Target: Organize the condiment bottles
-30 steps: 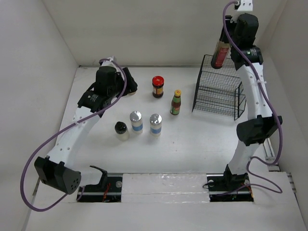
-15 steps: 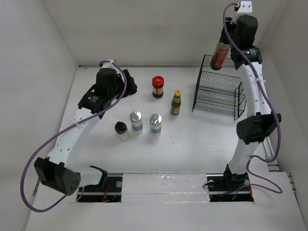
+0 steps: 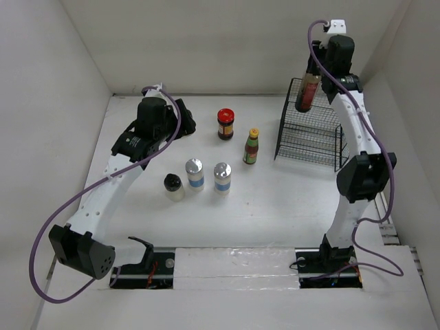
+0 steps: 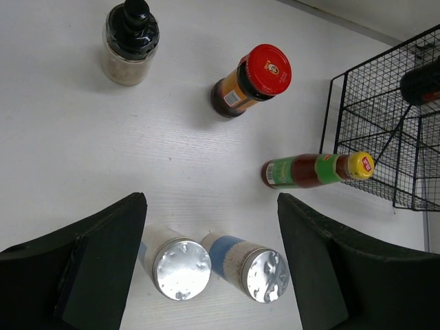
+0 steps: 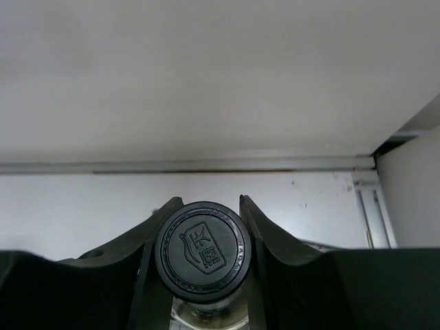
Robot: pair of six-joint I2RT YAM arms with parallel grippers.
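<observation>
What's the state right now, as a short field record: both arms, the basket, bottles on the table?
left jaws: open, empty, hovering over the silver-capped shakers
right jaws: shut on black-capped sauce bottle
held bottle position: raised at the far edge of the wire basket
standing on table: red-lidded jar, green-labelled bottle, black-capped jar, both shakers

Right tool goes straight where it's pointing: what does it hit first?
Probably the back wall: the right tool, shut on a black-capped brown sauce bottle, points nearly level over the basket's far-left corner. Depth unclear.
</observation>
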